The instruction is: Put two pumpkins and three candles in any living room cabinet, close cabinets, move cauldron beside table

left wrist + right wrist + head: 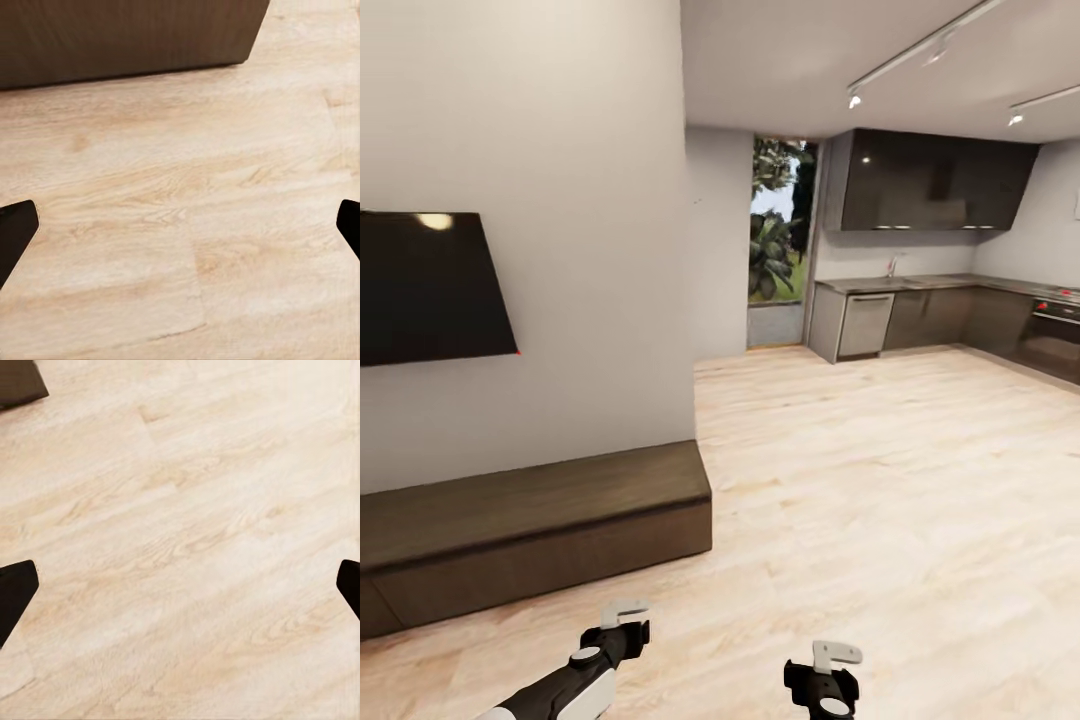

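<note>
The cabinet (530, 525) is a long, low, dark brown unit against the left wall, with its flat fronts flush and shut. Its front also fills the far part of the left wrist view (127, 37), and one corner of the cabinet (19, 382) shows in the right wrist view. My left gripper (628, 622) hangs open and empty over the floor just in front of the cabinet's right end. My right gripper (834, 668) is open and empty over bare floor further right. The pumpkins, candles and cauldron are out of view.
A black TV (430, 285) hangs on the wall above the cabinet. Light wood floor (880, 480) stretches ahead to a kitchen with dark counters (940, 315) and a glass door (778, 245).
</note>
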